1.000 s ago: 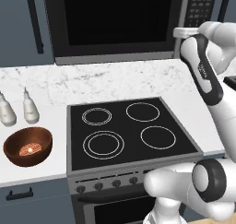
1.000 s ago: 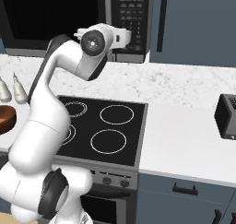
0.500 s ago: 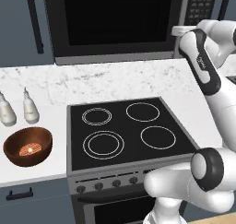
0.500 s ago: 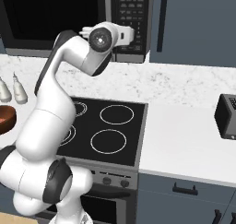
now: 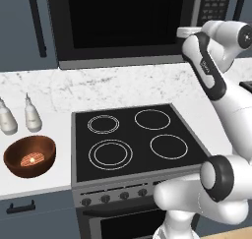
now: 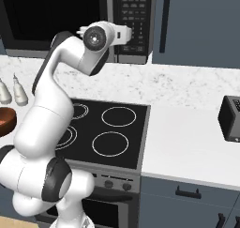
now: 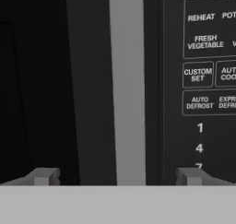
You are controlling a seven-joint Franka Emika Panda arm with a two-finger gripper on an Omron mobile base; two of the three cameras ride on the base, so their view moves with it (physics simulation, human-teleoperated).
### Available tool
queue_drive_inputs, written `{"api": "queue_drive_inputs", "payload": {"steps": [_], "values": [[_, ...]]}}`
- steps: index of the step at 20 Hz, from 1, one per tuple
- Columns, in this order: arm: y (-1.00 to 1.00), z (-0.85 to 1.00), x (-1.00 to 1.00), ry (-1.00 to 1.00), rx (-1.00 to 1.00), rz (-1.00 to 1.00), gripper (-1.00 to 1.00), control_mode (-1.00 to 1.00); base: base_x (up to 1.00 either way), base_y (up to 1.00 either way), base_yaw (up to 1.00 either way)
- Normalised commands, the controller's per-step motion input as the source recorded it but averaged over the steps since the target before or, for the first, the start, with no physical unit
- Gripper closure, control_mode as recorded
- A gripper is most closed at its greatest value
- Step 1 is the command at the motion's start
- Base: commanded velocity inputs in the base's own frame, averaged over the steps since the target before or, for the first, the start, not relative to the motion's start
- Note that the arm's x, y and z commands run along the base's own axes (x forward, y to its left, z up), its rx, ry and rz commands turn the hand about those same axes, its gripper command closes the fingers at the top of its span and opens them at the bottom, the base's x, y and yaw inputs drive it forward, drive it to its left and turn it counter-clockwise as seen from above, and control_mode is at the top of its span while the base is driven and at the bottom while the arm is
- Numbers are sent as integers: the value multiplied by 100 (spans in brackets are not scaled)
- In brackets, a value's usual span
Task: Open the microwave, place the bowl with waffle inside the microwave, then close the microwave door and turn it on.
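I am holding my end effector [image 7: 118, 176] wide open and empty, facing the microwave [image 5: 133, 24] close up; its fingertips [image 7: 44, 176] are straddling the silver strip at the right edge of the shut microwave door [image 7: 55, 80], beside the keypad [image 7: 203, 71]. The bowl with waffle [image 5: 29, 156] is sitting on the bench [image 5: 34, 179], left of the stove [image 5: 133, 139].

One microwave [image 5: 128, 24], one bowl with waffle [image 5: 29, 156], two white bottles [image 5: 32, 114] (side by side), one toaster [image 6: 230, 118].
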Motion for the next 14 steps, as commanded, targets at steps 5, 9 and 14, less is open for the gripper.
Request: {"api": "queue_drive_inputs", "payload": {"steps": [5, 9, 14], "values": [[-4, 0, 10, 0, 0, -11, -100, -100, 0, 0, 0], [1, 0, 13, 0, 0, -9, -100, -100, 0, 0, 0], [6, 0, 9, 0, 0, -2, -100, -100, 0, 0, 0]]}}
